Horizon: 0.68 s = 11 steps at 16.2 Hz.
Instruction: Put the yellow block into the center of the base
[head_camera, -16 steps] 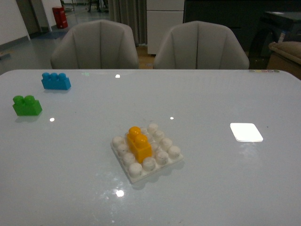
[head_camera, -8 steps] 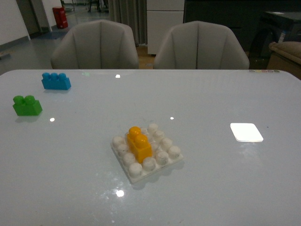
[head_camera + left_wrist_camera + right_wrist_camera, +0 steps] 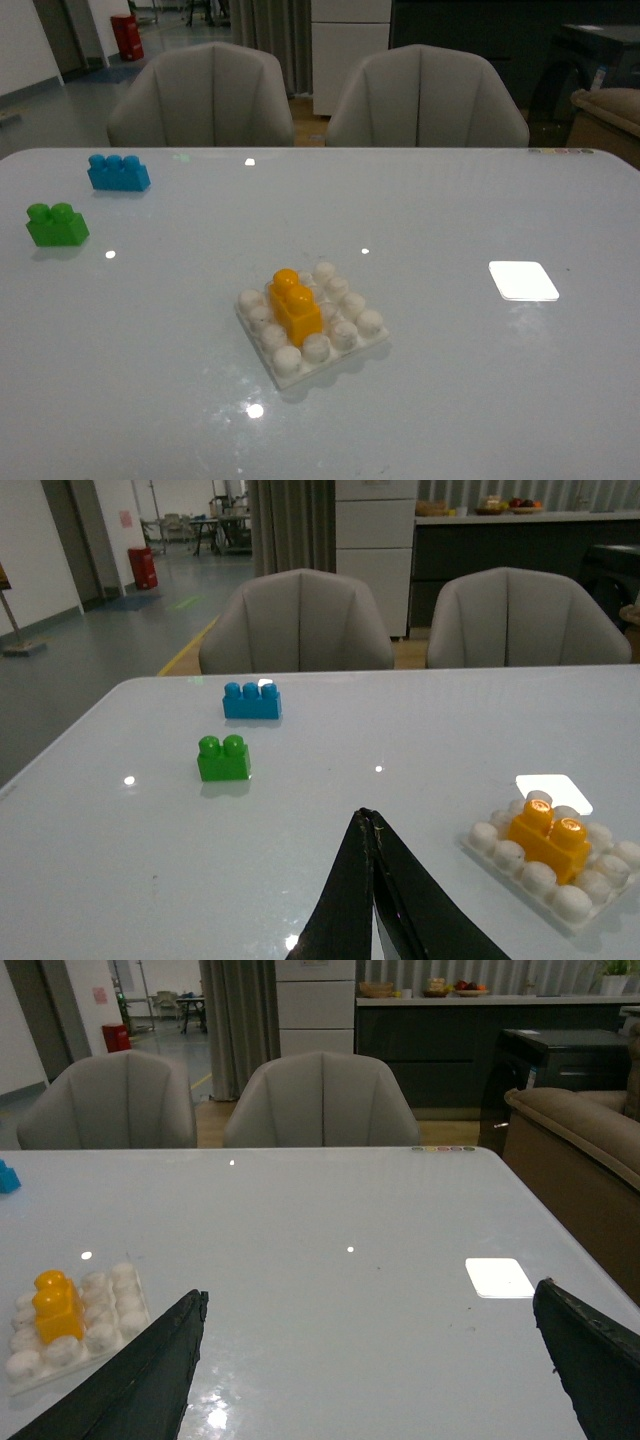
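Glossy table [image 3: 480, 400]: base [image 3: 300, 374], green brick [image 3: 57, 225], blue brick [image 3: 118, 172].

1. Left gripper [image 3: 372, 880]: fingers pressed together into a closed point, holding nothing, aimed toward twelve o'clock.
2. Right gripper [image 3: 370, 1360]: fingers [image 3: 150, 1375] spread wide apart, empty.
3. Neither arm appears in the front view.

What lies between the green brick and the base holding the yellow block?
Nothing: in the front view only bare tabletop separates the green brick from the base with the yellow block.
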Each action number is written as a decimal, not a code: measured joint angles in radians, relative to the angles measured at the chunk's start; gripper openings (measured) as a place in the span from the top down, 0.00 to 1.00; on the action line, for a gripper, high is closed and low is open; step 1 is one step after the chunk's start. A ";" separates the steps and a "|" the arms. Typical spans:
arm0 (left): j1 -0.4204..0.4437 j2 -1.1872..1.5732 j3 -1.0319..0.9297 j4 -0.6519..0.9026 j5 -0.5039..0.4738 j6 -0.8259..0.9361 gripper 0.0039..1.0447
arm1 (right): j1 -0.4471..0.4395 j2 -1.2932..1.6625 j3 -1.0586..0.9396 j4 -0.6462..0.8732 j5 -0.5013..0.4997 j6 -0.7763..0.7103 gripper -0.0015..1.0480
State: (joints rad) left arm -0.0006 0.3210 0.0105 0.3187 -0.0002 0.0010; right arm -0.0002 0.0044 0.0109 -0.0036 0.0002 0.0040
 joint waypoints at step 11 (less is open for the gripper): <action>0.000 -0.312 0.001 -0.330 0.001 0.000 0.99 | 0.000 0.000 0.000 0.002 0.000 0.000 0.06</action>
State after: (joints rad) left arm -0.0006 0.0093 0.0113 -0.0116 0.0006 0.0006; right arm -0.0002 0.0044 0.0109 -0.0021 -0.0002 0.0036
